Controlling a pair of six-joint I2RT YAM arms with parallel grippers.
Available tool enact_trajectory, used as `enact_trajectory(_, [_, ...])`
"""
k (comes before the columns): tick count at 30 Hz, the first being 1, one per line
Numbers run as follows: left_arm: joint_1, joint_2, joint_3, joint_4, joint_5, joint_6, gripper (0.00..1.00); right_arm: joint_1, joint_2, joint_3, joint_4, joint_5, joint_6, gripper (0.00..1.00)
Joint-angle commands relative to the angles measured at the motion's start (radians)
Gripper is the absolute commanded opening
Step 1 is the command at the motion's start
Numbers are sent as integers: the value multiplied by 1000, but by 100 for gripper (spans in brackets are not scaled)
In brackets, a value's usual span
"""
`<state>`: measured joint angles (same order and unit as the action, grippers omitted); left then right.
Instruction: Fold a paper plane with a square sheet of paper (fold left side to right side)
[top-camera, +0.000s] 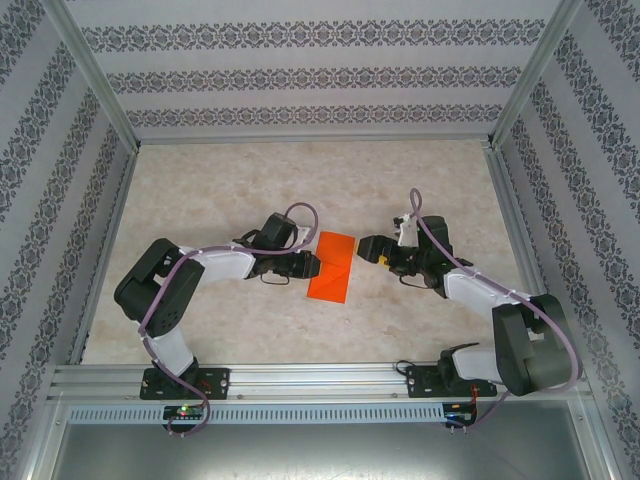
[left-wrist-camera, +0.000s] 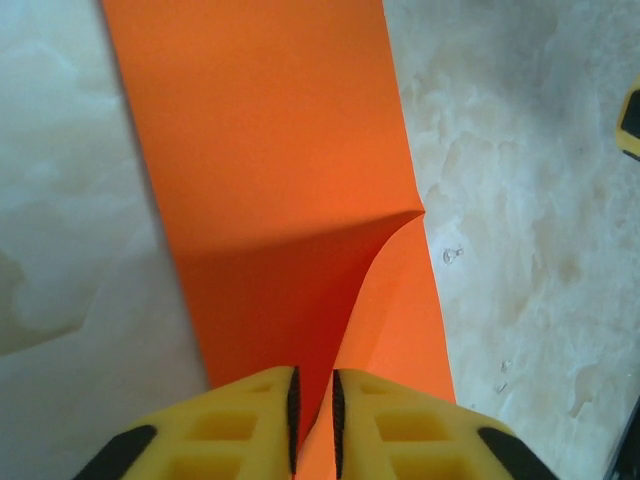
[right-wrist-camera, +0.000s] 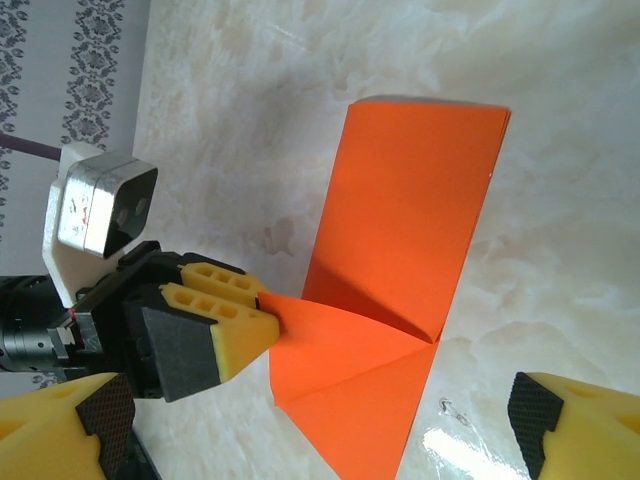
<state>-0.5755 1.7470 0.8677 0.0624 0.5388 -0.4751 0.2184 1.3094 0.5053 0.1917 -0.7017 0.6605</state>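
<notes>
**Top view, left to right.** The left arm (top-camera: 165, 290) reached from its base at 7 o'clock toward the middle of the table (top-camera: 300, 180). The left gripper (top-camera: 303, 266) met the paper (top-camera: 335, 262) at the sheet's 9 o'clock edge, its jaws clenched on that edge. The paper lay near the table's centre as a narrow orange rectangle, its long axis running roughly 12 to 6 o'clock with a slight tilt. A darker triangular flap showed on the side next to the left gripper. The right gripper (top-camera: 370, 248) stood just beside the paper at about 2 o'clock from its centre. Whether it touched the sheet could not be told from this view. The right arm (top-camera: 520, 340) led back to its base at 5 o'clock.

**Left wrist view.** The left gripper (left-wrist-camera: 315, 400) had its yellow fingers (left-wrist-camera: 240, 420) pressed almost together, pinching a thin raised layer of the paper (left-wrist-camera: 270, 150). A curved crease ran from the pinch toward 1 o'clock. The rest of the sheet lay flat on the marbled table (left-wrist-camera: 520, 200).

**Right wrist view.** The left gripper (right-wrist-camera: 240, 322), at 9 o'clock, grasped a corner of the paper (right-wrist-camera: 410, 200), lifting a triangular flap off the surface. The right gripper (right-wrist-camera: 320, 410) was released, its fingertips (right-wrist-camera: 100, 410) spread wide at 7 and 5 o'clock, holding nothing.
</notes>
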Motion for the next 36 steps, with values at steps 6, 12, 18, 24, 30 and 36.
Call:
enact_trajectory(6, [4,-74,-32,16,-78,23,11,60,76,28,23,-42,11,94])
enact_trajectory(12, [4,-101,-43,-3,-98,28,11,133,176,83,51,-47,29,82])
enact_trajectory(18, [5,-99,-42,-4,-96,28,11,186,295,134,100,-46,67,69])
enact_trajectory(24, [6,-107,-49,9,-97,17,15,224,390,181,164,-71,112,47])
enact_trajectory(30, [41,-165,-92,79,-64,-34,34,224,388,183,183,-71,101,16])
enact_trajectory(36, [122,-308,-143,133,3,-123,67,166,294,189,160,-99,55,0])
